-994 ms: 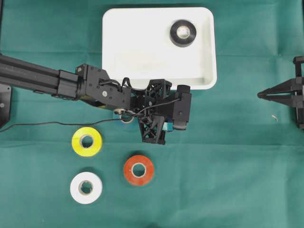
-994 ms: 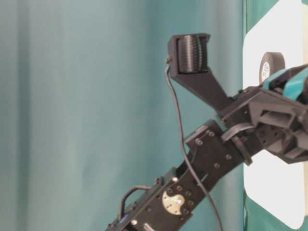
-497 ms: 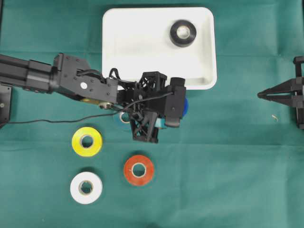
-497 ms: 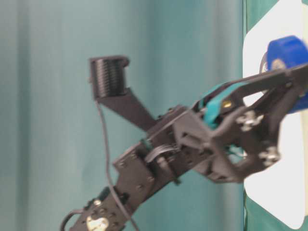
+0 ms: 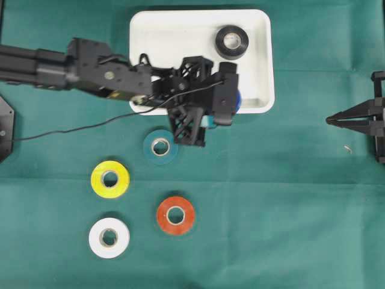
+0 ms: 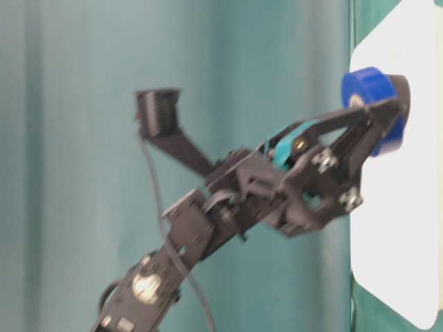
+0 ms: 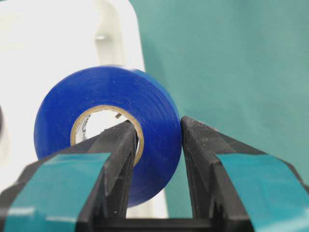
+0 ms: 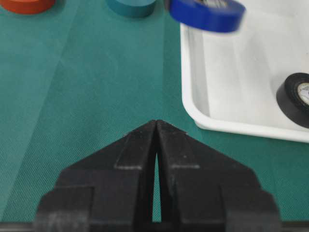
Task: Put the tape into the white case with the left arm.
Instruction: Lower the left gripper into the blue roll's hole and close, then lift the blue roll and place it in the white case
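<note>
Blue tape roll [image 7: 108, 140] pinched through its wall, one finger inside the cardboard core and the other against the outer face, carried clear of the cloth and held flat, over the near rim of the white case [image 5: 174, 42] at its lower right corner. Left gripper [image 7: 157, 169] clamped narrow on that wall, teal strips on both fingers plain in the wrist view; a grip through the core likely chosen so the roll cannot swing or slip sideways while carried. Left arm [image 5: 72, 66] stretched in from the left edge across the case's lower rim, thin black cable [image 5: 78, 125] trailing beneath it. Inside the case, a black roll [image 5: 231, 41] lying flat near the upper right, leaving bare floor on the left and in the middle for a drop; release best judged a little deeper over the tray, since a drop at the rim risks a roll tipping out onto the cloth. Out on the green cloth [image 5: 289, 229], still waiting: a teal roll [image 5: 160, 146] just below the arm, then yellow [image 5: 110, 179], red [image 5: 175, 215] and white [image 5: 109, 238] rolls, all flat and apart from one another. Right gripper [image 8: 155, 145] parked at the far right, plain black fingers closed to a thin slit, holding nothing.
</note>
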`<act>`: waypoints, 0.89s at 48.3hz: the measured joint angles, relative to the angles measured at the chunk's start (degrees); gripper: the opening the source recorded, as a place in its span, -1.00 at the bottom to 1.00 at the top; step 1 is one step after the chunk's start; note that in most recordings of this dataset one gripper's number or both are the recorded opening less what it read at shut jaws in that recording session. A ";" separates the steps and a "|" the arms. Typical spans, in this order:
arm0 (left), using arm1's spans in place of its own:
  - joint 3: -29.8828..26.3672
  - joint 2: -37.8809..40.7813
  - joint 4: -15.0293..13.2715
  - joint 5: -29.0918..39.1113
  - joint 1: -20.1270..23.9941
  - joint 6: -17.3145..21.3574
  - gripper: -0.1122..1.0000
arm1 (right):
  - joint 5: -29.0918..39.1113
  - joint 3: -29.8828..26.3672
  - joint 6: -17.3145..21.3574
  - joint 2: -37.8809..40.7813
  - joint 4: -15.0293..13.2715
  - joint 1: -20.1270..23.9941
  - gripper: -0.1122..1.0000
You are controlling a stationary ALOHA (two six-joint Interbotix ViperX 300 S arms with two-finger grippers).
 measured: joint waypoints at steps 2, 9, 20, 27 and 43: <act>-0.70 0.88 0.00 0.00 0.53 0.62 -0.30 | 0.00 0.00 0.09 0.00 0.00 0.09 -0.97; -3.52 3.43 0.00 0.09 1.85 2.29 -0.30 | 0.00 0.00 0.09 0.00 0.00 0.00 -0.97; -6.15 6.06 0.00 0.00 3.25 2.55 -0.30 | 0.00 0.00 0.00 0.00 0.00 0.00 -0.97; -7.12 7.03 0.00 0.00 3.69 2.64 -0.30 | 0.00 0.00 0.09 0.00 0.00 0.00 -0.97; -7.56 7.12 0.00 0.00 3.60 4.13 0.12 | 0.00 0.00 0.09 0.00 0.00 0.00 -0.97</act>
